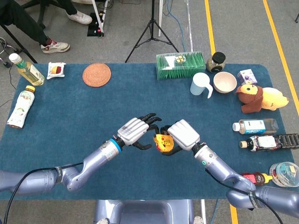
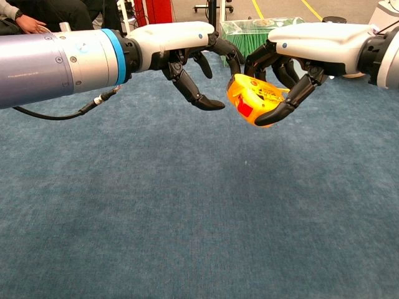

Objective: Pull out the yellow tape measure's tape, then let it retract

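The blue table (image 1: 70, 112) carries all items, and positions below are given relative to the yellow tape measure (image 1: 163, 142), which is lifted clear of the cloth near the table's middle. The right hand (image 1: 183, 136) grips the tape measure from above and to the right, its dark fingers wrapped round the case and its thumb beneath, as the chest view shows (image 2: 259, 98). The left hand (image 1: 136, 131) sits just left of the tape measure, fingers parted and curved, holding nothing; its fingertips (image 2: 235, 62) reach the case's upper left edge. Whether they touch the case or the tape's tab cannot be determined. No drawn-out tape can be made out. The case's far side is hidden behind the right hand.

Behind the tape measure stand a green box (image 1: 181, 66), a white mug (image 1: 201, 85) and a bowl (image 1: 224, 82). Far right lie a plush toy (image 1: 259, 98) and bottles (image 1: 255, 126). Far left lie two bottles (image 1: 21, 108), with a woven coaster (image 1: 96, 74) behind and to the left. Beyond the table, grey floor with yellow lines (image 1: 210, 28), a tripod (image 1: 152, 28) and a seated person's legs (image 1: 32, 28).
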`<state>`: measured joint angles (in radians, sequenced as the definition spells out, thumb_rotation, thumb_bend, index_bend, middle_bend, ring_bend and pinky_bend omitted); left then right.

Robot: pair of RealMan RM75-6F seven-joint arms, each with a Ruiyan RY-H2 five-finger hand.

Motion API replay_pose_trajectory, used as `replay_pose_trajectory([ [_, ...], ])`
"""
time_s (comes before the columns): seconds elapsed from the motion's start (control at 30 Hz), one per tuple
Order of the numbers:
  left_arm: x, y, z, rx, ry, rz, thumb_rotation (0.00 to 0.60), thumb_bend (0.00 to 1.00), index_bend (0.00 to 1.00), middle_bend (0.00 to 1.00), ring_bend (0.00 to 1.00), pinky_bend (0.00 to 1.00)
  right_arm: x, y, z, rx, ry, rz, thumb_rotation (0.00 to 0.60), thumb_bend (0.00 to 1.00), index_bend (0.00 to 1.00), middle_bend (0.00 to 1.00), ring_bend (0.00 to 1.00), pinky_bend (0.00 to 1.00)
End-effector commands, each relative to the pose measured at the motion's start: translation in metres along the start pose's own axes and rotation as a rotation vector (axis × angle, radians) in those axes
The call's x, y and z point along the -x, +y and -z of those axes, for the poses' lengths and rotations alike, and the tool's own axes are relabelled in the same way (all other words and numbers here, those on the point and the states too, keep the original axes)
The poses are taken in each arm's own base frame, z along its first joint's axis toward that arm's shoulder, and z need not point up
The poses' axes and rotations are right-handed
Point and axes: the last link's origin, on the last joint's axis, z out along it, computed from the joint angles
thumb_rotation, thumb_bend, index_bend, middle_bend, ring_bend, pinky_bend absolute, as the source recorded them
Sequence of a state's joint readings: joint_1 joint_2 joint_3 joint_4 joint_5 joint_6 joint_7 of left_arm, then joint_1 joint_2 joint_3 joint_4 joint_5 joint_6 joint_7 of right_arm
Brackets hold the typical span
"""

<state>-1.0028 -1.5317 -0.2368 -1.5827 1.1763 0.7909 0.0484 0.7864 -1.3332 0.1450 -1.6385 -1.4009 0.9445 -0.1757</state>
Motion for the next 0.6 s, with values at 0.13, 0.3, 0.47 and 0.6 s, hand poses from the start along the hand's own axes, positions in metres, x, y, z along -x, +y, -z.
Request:
replay_pose_trajectory([
  [0.13,-0.0029,0.0008,-0.0008,0.0,0.018,0.007,0.588,0.27,0.4,0.13,0.01,0.21,0.0006,0.0015,0.0003,0.005,-0.004,0.0,0.356,0.1,0.6,0.65,0.67,0.58],
  [0.3,-0.003,0.0008,-0.002,-0.004,0.029,0.017,0.597,0.28,0.43,0.13,0.01,0.22,0.0023,0.0021,-0.0003,0.007,-0.01,-0.002,0.357,0.1,0.6,0.65,0.67,0.58],
  [0.47,-0.001,-0.0003,-0.0031,-0.014,0.028,0.022,0.598,0.28,0.44,0.13,0.01,0.22,0.0024,0.0034,0.0001,0.01,-0.008,-0.005,0.358,0.1,0.6,0.65,0.67,0.58],
  [0.6,0.0,-0.0004,-0.0038,-0.02,0.028,0.023,0.597,0.28,0.44,0.13,0.01,0.22,0.0023,0.0045,0.0002,0.013,-0.007,-0.008,0.358,0.1,0.6,0.65,0.67,0.58],
])
